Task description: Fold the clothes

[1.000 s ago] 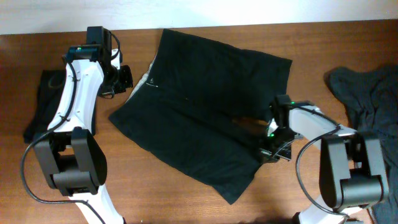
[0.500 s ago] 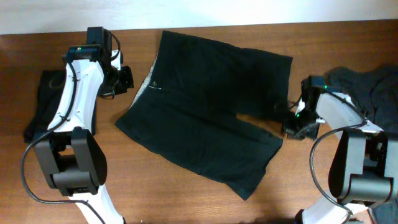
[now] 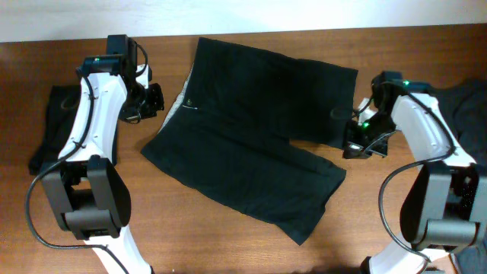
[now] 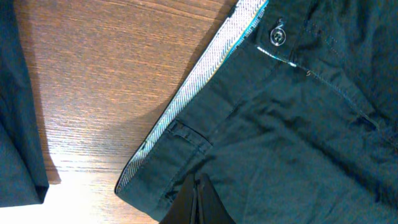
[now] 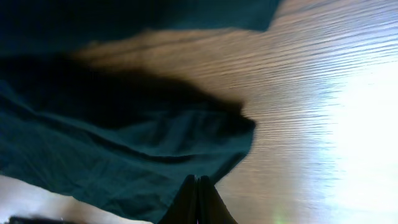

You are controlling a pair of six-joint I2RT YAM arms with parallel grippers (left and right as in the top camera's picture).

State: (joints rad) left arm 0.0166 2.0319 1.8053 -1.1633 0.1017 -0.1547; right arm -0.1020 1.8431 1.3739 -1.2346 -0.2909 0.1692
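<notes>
Shorts point(image 3: 251, 137) flat mid-counter point(image 3: 190, 240), pale waistband point(image 3: 176, 103) left. Left pincer point(image 3: 154, 99) shut but empty near waistband corner, right pincer point(image 3: 354, 144) likewise near leg hem. Front edge bare; dark garment point(image 3: 52, 125) far left, grey garment point(image 3: 466, 106) far right.

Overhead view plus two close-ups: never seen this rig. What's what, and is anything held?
Two white robot arms work at a wooden table, each ending in a two-finger gripper. The wide picture is from a fixed camera above. The close-ups come from a camera on each wrist, looking past that arm's own fingers. In the middle lie black shorts, spread out. A dark garment sits at the left edge and a greyish garment at the right. The left gripper is shut but empty by the pale waistband. The right gripper is shut but empty near a leg hem.
</notes>
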